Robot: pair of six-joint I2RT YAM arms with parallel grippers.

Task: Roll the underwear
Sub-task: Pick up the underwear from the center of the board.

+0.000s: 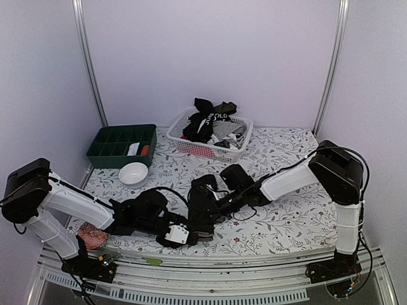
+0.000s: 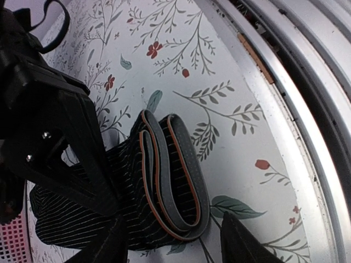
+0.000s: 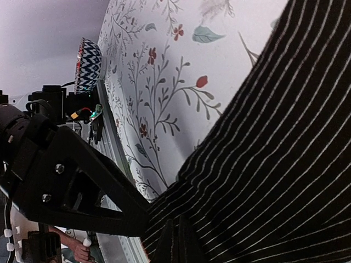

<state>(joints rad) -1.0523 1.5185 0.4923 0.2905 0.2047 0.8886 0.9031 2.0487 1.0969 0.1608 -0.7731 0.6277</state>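
Black pinstriped underwear (image 1: 202, 219) lies near the table's front edge between my two grippers. Its grey waistband (image 2: 175, 170), edged in orange, is folded over into a flattened loop. My left gripper (image 2: 173, 249) stands open astride the end of that waistband, one finger (image 2: 107, 246) over the striped cloth and the other finger (image 2: 244, 246) over the bare tablecloth. My right gripper (image 3: 178, 241) is shut, pinching a fold of the striped cloth (image 3: 274, 153) from the far side. More underwear (image 1: 210, 117), black, white and grey, is heaped in the white lattice basket (image 1: 236, 147) at the back.
A green divided tray (image 1: 121, 145) and a white bowl (image 1: 133, 173) stand at the back left. A red patterned bowl stands at the front left by the metal table rail (image 2: 307, 109). The right arm's body (image 2: 55, 137) looms close beside the left gripper.
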